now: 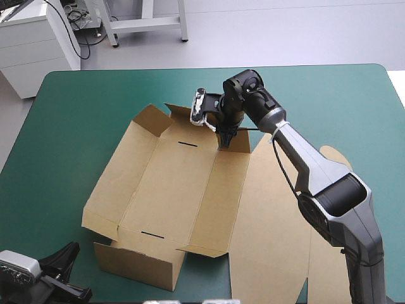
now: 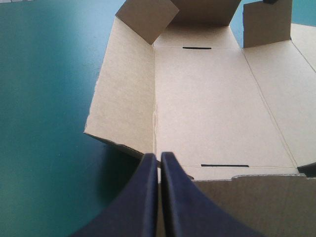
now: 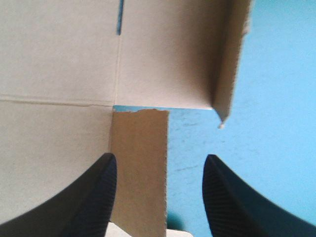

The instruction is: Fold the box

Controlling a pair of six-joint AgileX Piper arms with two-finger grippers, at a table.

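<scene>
— The right gripper (image 1: 226, 138) pointed tip-down at the far right corner of the box (image 1: 177, 190) in the high view. From there we could not judge its fingers. How many boxes did we count?

— One. It was brown and lay open at the middle of the teal-green table (image 1: 76, 107), with its left wall tilted up and its lid (image 1: 272, 215) flat to the right. We counted one far slot (image 1: 188, 144) and one near slot (image 1: 152, 235) in the floor. There were two grippers. The left gripper (image 1: 68, 254) sat by the table's near left corner, just apart from the box.

— And the left wrist view?

— We saw the left gripper (image 2: 159, 155) closed, its two black fingers (image 2: 143, 197) pressed together in one pointed arch, aimed at the box's near left corner. Ahead lay the floor of the box (image 2: 212, 103) with both slots. Two corner flaps stood at the far end, one flap (image 2: 148, 17) to each side.

— And the right wrist view?

— There the right gripper (image 3: 160, 157) was open, its two fingers (image 3: 98, 192) standing well apart. One narrow strip of board (image 3: 140, 173) stood between them, close beside one finger and clear of the other. We counted one slot ahead.
</scene>
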